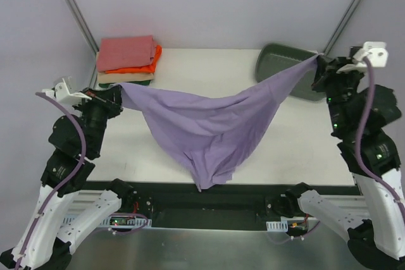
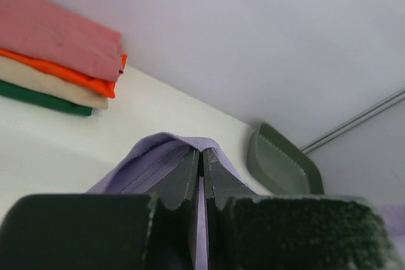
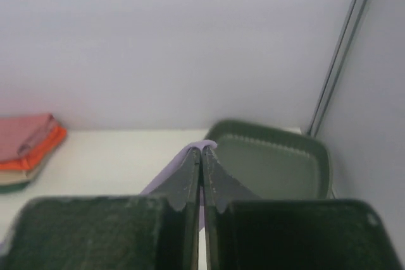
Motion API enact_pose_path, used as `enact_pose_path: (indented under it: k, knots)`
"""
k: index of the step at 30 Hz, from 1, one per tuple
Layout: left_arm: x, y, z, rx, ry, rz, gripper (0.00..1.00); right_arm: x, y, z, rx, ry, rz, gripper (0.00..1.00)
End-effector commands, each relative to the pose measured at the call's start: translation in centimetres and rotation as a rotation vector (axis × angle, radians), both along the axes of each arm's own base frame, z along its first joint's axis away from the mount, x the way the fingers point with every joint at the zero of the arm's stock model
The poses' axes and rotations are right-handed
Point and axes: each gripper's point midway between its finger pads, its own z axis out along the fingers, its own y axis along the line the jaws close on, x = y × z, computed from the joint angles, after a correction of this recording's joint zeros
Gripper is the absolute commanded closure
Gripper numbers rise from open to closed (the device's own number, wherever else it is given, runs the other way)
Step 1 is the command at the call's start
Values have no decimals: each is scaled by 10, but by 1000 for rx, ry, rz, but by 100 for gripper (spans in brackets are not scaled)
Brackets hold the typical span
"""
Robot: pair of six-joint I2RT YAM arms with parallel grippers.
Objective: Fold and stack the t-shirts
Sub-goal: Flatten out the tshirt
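Note:
A lavender t-shirt (image 1: 209, 131) hangs stretched between my two arms, sagging in the middle with its lowest fold at the table's near edge. My left gripper (image 1: 119, 93) is shut on its left end; the cloth (image 2: 158, 159) wraps over the closed tips of the left gripper (image 2: 202, 155). My right gripper (image 1: 318, 61) is shut on the right end, where a bit of purple cloth (image 3: 183, 159) shows at the tips of the right gripper (image 3: 202, 151). A stack of folded t-shirts (image 1: 126, 60), salmon-pink on top, then orange, tan and dark green, sits at the far left corner.
A grey-green plastic tub (image 1: 281, 67) lies at the far right, just behind the right gripper, also seen as the tub (image 3: 272, 162) and the tub (image 2: 281, 162). The white table (image 1: 304, 150) is ringed by pale walls and slanted frame poles (image 1: 73, 4).

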Motion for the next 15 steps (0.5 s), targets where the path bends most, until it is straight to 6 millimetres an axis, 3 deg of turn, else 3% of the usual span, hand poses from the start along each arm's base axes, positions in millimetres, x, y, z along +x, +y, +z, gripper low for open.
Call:
enact_pose_path:
  k: [1, 5, 10, 15]
  knots:
    - [-21, 17, 53, 19, -129, 26, 100, -31, -14, 80, 26, -184, 20, 99]
    - [-49, 32, 84, -15, -227, 33, 100, -55, -29, 118, 36, -255, 8, 99]
    - [-85, 33, 123, -40, -352, -53, 100, -97, -39, 162, 72, -369, 66, 99]
    - [-109, 34, 157, -38, -440, -106, 100, -129, -44, 197, 99, -452, 125, 99]
